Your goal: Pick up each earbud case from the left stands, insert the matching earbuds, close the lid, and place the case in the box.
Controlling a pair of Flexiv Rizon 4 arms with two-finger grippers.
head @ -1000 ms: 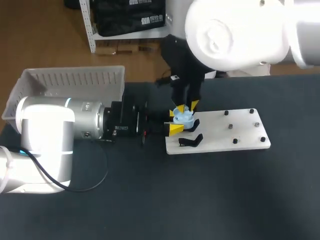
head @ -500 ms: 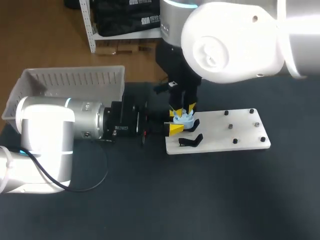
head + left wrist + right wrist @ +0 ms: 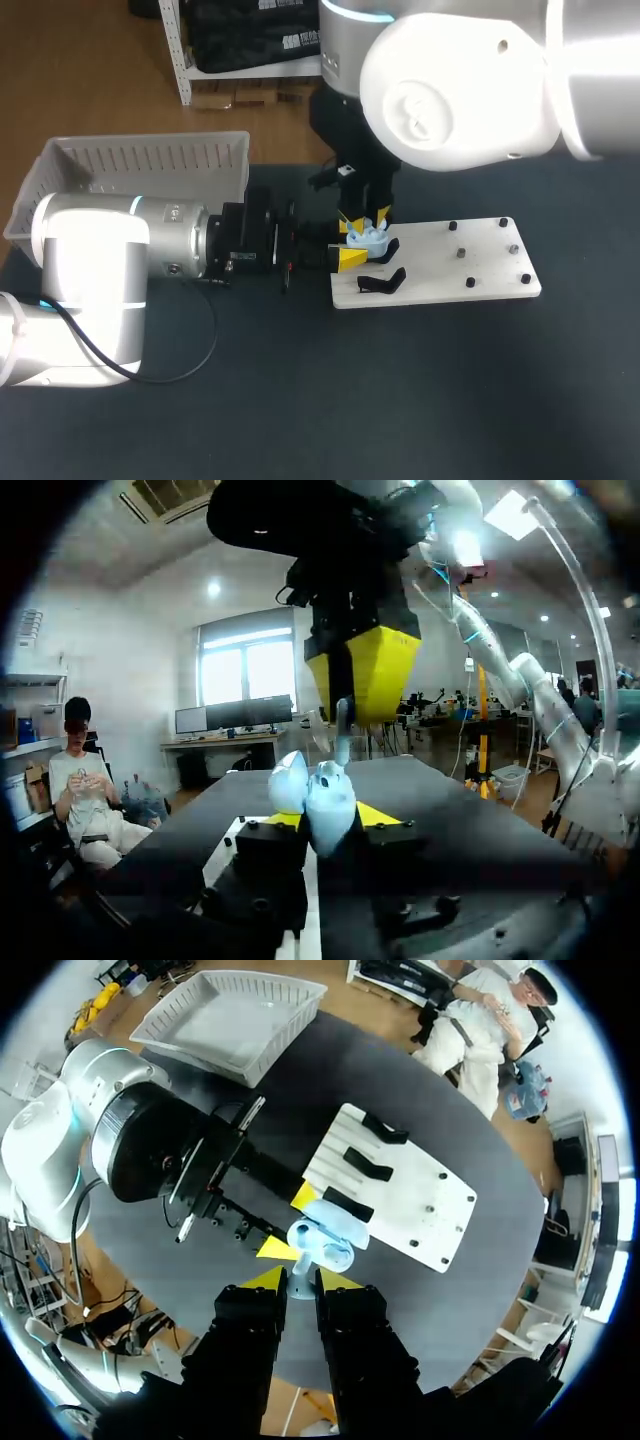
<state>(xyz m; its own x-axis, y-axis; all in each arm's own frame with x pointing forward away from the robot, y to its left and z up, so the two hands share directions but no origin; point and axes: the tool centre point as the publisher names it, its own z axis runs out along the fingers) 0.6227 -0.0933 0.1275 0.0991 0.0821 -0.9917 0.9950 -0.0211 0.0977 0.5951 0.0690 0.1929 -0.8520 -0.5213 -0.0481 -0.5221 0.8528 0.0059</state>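
A light blue earbud case (image 3: 370,239) is held with its lid open just above the left end of the white stand board (image 3: 470,255). My left gripper (image 3: 350,243) comes in level from the left and is shut on it, one yellow tip on each side. The left wrist view shows the case (image 3: 318,798) between those tips. My right gripper (image 3: 366,216) points straight down over the case, shut on a small white earbud (image 3: 343,720) whose stem hangs just above the open case. In the right wrist view the case (image 3: 328,1230) lies right under my right gripper (image 3: 300,1280).
Three black stands (image 3: 382,282) sit at the board's left end, with several small pegs at its right end. A white slatted box (image 3: 150,158) stands at the table's back left. The dark tabletop (image 3: 400,390) lies bare in front of the board.
My right arm has shifted a little to the left above the case. The left arm and the case have stayed where they were.
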